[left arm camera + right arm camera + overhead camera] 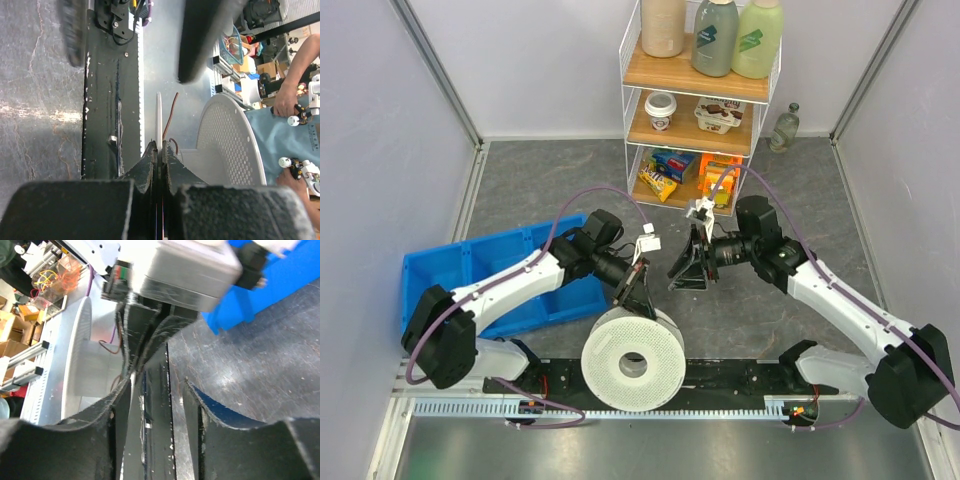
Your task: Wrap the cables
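Note:
A white perforated spool (630, 358) is held in the air over the near middle of the table. My left gripper (638, 290) is shut on the thin rim of one spool flange (159, 112). The other flange (230, 145) is to its right. A very thin dark reddish cable (173, 106) curls in a small loop by the spool core, just past my left fingertips. It also shows in the right wrist view (106, 346). My right gripper (685, 270) is open and empty, facing the left gripper (145, 335) from close by, and its fingertips (122, 390) are beside the spool.
A blue bin (470, 270) lies at the left. A wire shelf rack (700, 100) with bottles, cups and snack packs stands at the back, with a small glass bottle (783, 128) to its right. A black rail (720, 375) runs along the near edge.

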Action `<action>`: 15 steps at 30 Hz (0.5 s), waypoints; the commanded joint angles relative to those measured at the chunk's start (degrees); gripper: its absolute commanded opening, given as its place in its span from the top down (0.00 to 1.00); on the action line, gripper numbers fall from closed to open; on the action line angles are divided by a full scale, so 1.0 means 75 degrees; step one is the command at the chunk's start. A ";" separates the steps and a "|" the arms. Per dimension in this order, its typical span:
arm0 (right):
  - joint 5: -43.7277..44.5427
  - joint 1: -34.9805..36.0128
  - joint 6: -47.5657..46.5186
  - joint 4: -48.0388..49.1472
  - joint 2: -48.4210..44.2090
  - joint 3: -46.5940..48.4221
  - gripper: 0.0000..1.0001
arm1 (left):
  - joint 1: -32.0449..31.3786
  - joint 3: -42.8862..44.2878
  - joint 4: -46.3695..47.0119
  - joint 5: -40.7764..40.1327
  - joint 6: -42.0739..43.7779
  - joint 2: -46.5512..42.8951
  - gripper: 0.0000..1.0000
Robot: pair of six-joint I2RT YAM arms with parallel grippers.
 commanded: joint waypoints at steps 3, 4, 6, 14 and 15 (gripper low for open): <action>0.0531 0.0351 0.1433 0.2081 -0.0453 -0.0763 0.38 | -0.0007 0.0357 0.0429 0.0369 -0.0203 0.0391 0.98; 0.0660 0.0409 0.1527 0.2211 -0.0511 -0.0857 0.36 | 0.0016 0.0380 0.0511 0.0485 -0.0286 0.0450 0.98; 0.0837 0.0503 0.1365 0.2073 -0.0512 -0.0952 0.34 | 0.0016 0.0450 0.0512 0.0555 -0.0299 0.0521 0.98; 0.0942 0.1089 0.1177 0.1966 -0.0371 -0.0999 0.12 | 0.0028 0.0719 0.0500 0.0615 -0.0474 0.0883 0.98; 0.1059 0.1194 0.1130 0.1850 -0.0359 -0.0964 0.11 | 0.0017 0.0720 0.0570 0.0638 -0.0521 0.0907 0.98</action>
